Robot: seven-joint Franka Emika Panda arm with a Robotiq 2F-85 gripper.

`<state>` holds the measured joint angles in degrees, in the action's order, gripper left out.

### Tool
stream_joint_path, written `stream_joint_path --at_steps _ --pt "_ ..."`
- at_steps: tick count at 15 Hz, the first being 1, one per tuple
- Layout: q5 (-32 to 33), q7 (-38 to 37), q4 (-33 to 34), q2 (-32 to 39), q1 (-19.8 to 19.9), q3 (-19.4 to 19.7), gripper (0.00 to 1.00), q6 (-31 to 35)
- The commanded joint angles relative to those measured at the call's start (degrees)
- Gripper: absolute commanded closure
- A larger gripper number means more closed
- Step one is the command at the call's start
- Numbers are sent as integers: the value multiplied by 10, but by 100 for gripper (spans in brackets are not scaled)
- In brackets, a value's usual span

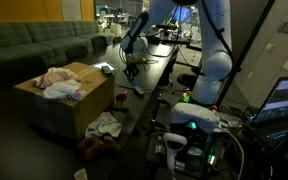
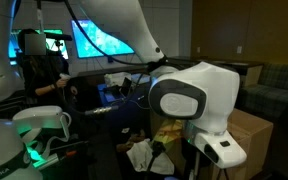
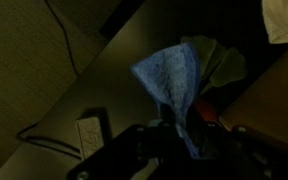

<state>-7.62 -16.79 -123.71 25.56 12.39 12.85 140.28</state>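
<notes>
Black fingers [image 3: 149, 142] nearest the lens, pinched tight on one end of a crumpled light-blue terry cloth [image 3: 172, 75], the cloth fanned out beyond them, held over a dark surface [image 3: 119, 100] with something olive-green lying on it

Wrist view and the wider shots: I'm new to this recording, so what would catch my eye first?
A blue cloth is pinched in the hand and fills the middle of the wrist view. In an exterior view, a cardboard box by the sofa carries a heap of clothes, and more clothes lie at its foot.
</notes>
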Motion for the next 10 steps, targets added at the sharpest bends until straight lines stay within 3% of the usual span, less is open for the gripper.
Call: stream_joint_path --at_steps 1,10 --pt "-29 21 18 69 18 -9 89 62" --pt "-69 40 70 208 54 -33 89 138"
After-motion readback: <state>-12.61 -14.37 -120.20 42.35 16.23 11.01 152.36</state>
